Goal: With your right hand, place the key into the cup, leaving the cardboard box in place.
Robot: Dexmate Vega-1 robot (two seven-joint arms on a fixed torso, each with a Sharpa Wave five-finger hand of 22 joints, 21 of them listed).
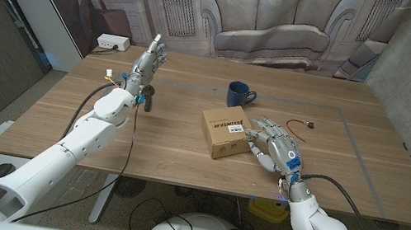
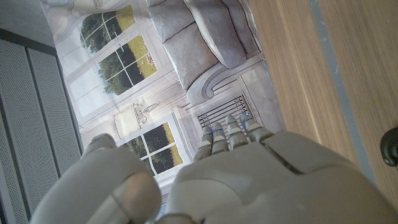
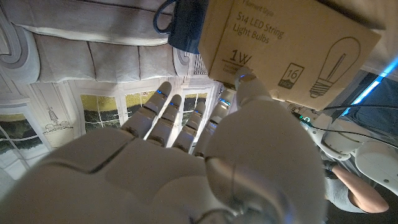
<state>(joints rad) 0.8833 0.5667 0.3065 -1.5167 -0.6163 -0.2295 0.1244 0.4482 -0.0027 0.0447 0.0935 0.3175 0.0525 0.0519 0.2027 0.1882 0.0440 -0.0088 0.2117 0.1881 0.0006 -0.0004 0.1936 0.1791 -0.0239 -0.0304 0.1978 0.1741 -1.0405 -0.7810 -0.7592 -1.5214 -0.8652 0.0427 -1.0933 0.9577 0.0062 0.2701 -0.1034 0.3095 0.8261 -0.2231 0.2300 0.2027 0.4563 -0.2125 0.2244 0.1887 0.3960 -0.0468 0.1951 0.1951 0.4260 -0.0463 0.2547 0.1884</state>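
Metal key [image 1: 307, 124] right of centre, small, thin, slippery (pinch at head). Right hand [image 1: 272, 144] spread, empty, thumb touching cardboard box [image 1: 225, 132]. Cup [image 1: 237, 94] above box.

One cup [image 1: 238, 95], one cardboard box [image 1: 225, 132], one key [image 1: 303, 123].

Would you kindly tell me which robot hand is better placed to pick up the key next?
The right. The right robot hand is beside the cardboard box, and the key is close beyond its fingers. The left robot hand is across the table, on the cup's other side.
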